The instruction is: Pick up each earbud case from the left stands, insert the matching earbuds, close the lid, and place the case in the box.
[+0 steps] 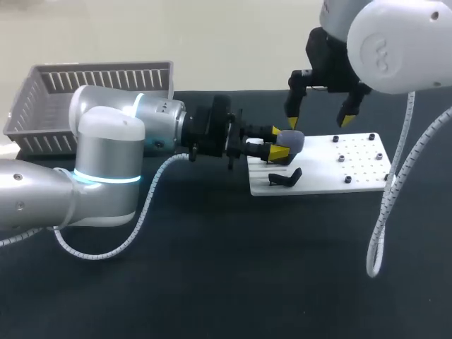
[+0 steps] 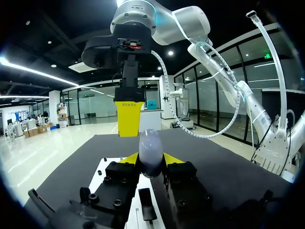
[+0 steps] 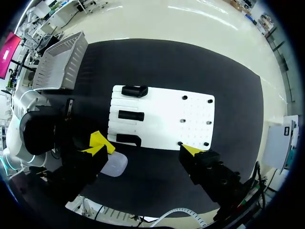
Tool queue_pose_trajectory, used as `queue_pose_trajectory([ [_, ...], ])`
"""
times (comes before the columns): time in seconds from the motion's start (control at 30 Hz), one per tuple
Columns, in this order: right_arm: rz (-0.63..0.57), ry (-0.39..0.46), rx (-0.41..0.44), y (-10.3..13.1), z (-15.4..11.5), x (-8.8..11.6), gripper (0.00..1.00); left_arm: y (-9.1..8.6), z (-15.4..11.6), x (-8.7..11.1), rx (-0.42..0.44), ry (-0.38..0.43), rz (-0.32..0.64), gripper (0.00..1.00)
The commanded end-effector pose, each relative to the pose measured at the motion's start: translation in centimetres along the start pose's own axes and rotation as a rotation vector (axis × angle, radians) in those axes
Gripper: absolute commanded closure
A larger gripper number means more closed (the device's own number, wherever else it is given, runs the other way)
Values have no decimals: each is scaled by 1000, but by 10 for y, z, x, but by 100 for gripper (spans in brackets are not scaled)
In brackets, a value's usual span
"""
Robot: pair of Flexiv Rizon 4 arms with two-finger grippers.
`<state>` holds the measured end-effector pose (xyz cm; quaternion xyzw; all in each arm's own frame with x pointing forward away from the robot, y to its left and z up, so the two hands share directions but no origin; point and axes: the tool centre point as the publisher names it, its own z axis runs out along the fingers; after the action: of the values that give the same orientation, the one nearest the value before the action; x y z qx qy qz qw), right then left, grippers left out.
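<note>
The left gripper (image 1: 277, 142) was clenched on the pale grey, rounded plastic earbud case (image 1: 292, 139) over the 9 o'clock edge of the white perforated stand board (image 1: 361, 171), its long axis apparently toward 3 o'clock, with the released right gripper (image 1: 316, 122) hanging near its 12 o'clock.

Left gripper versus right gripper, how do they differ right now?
The left gripper is shut on a pale grey earbud case, while the right gripper is open and holds nothing. The left gripper reaches in level with the table, and the right gripper points straight down above the white board. The left gripper's fingers sit close together, and the right gripper's are spread wide. Both have black fingers with yellow tips.
</note>
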<state>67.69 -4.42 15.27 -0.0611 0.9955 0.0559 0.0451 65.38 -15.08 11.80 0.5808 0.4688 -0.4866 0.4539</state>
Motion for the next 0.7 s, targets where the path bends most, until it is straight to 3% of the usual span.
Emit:
queue_pose_trajectory([
  [0.03, -7, -55, 9, -1, -12, 8, 0, -1, 0, 1, -3, -2, 2, 100],
  [0.4, -176, -289, -42, 8, -76, 35, 0, -1, 0, 1, -3, -2, 2, 100],
  [0.7, -311, -397, -101, 13, -105, 54, 0, -4, -4, -1, -22, 2, -4, 100],
])
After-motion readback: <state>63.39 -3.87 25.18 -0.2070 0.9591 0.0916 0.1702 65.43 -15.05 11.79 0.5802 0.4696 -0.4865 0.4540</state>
